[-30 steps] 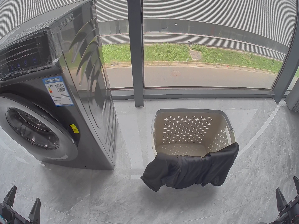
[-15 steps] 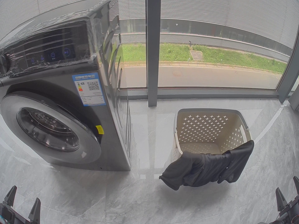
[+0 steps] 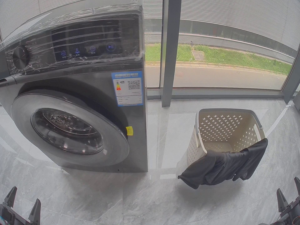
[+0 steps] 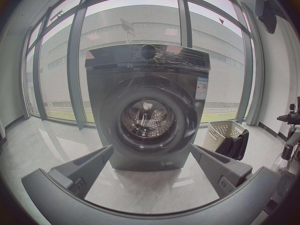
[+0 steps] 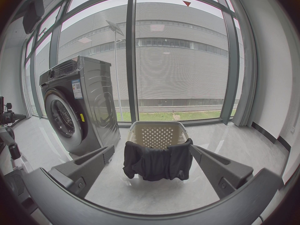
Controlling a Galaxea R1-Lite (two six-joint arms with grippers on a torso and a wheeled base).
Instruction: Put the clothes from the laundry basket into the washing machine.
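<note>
Our head camera has swung left toward the washing machine (image 3: 93, 88); both grippers moved with it. We hold the left gripper (image 3: 24, 200) and right gripper (image 3: 288, 192) spread wide and empty. The dark garment (image 3: 218, 167) drapes over the laundry basket (image 3: 193, 147) rim, at the machine's 4 o'clock.

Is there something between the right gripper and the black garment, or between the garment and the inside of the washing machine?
Only bare floor lies between the right gripper and the black garment draped over the near rim of the laundry basket. The round door of the washing machine is shut, blocking the way inside.
</note>
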